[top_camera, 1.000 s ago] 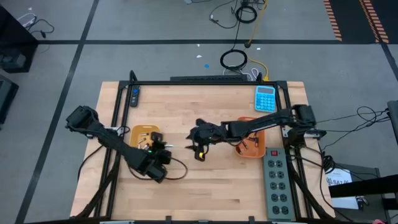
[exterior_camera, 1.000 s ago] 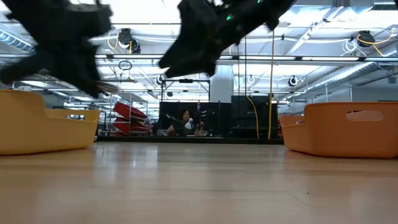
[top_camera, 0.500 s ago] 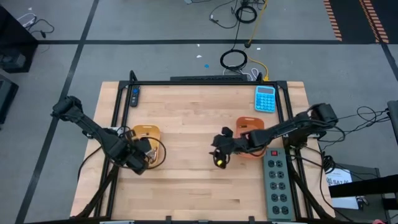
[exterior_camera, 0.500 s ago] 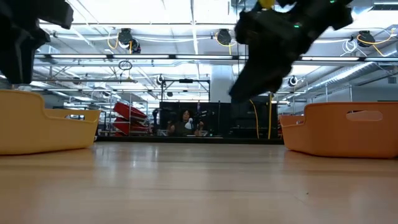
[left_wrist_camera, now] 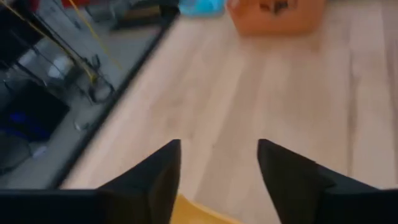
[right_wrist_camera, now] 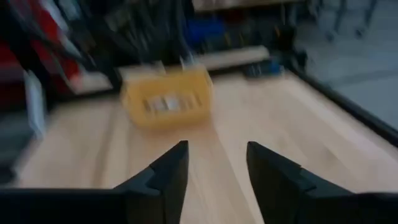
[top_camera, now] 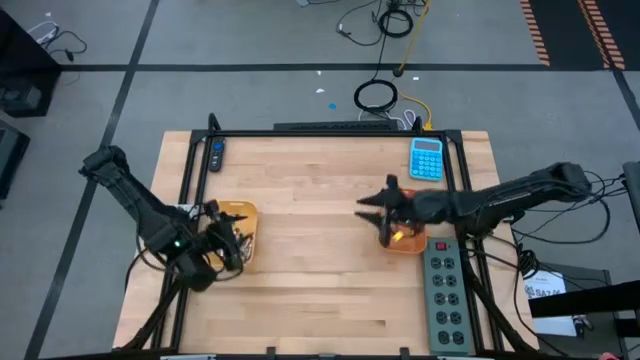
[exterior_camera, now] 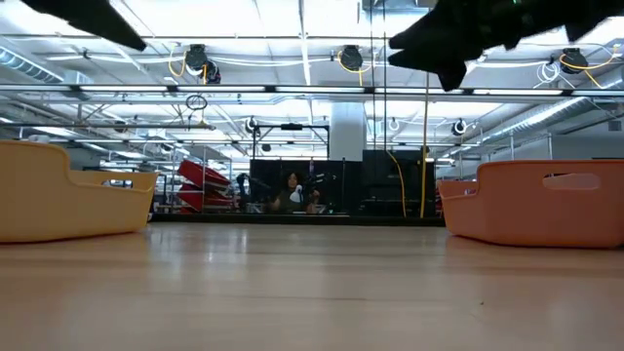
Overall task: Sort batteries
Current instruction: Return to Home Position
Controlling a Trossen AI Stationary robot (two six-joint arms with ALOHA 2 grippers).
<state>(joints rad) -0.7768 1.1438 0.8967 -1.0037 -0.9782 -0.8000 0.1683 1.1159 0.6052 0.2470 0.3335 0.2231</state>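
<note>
High view shows two bins on the wooden surface, well apart. One is a yellow bin on the left, the other an orange bin on the right. The batteries appear as tiny dark flecks lying inside the orange bin in the left wrist view. More of them lie in a silvery pile in the yellow bin from above. They are too small and blurred to count. No loose ones show on the bare wood between the bins.

The left pincer hangs over the near part of the yellow bin. Its own camera shows its two fingers spread apart with nothing between them. The right pincer sits at the inner edge of the orange bin, its fingers likewise parted and empty. Low view has both arms high at the top of the picture, clear of the wood.

One blue calculator lies beyond the orange bin. One grey power strip lies along the right edge, and one dark remote rests by the far left frame rail.
</note>
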